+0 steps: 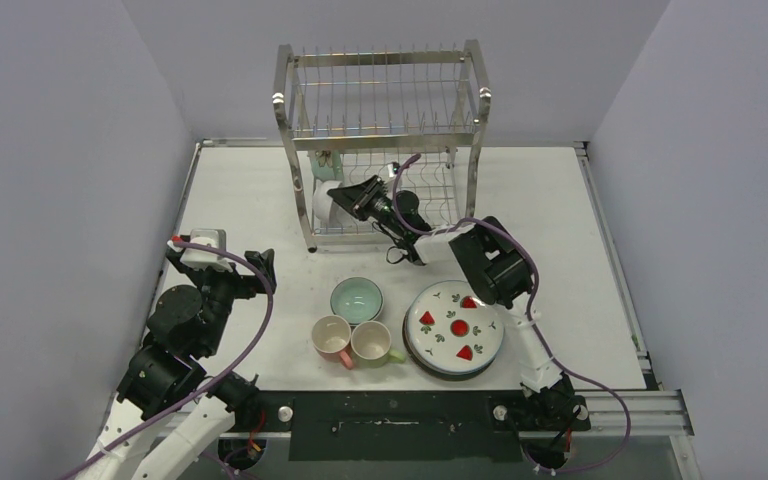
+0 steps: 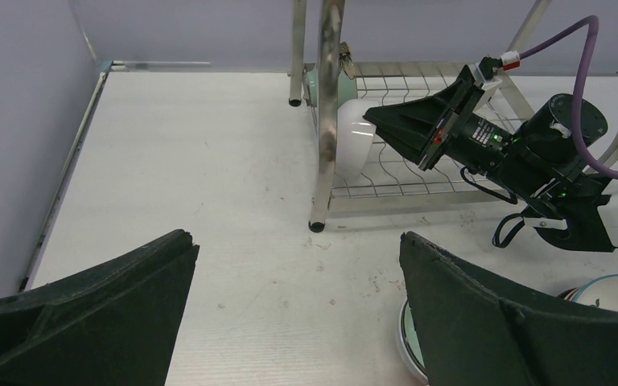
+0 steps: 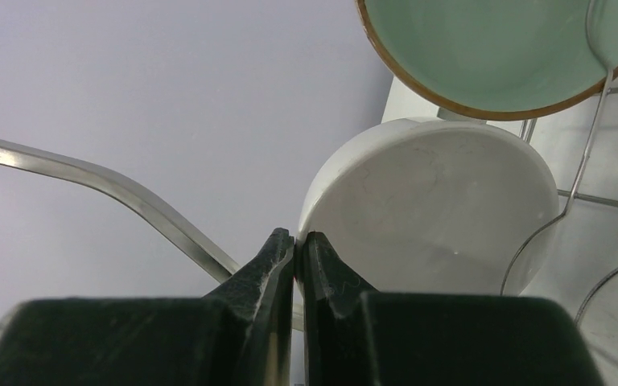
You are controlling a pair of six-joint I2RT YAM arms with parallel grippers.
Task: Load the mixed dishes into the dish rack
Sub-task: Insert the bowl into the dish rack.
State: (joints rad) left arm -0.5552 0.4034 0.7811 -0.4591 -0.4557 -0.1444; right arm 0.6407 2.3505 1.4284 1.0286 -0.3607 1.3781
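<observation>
Bright, even light; soft shadows.

One dish rack (image 1: 287,110) stands far on the bench (image 1: 240,200). There are four bowls: a mint-green bowl (image 1: 356,297) on a white one near on the bench, and another white bowl (image 1: 324,205) and a second mint-green bowl (image 3: 491,48) at the rack's left end. Two mugs sit near, the pink mug (image 1: 332,337) and the green mug (image 1: 371,341). One strawberry plate (image 1: 450,325) shows near right; more plates lie beneath it.
</observation>
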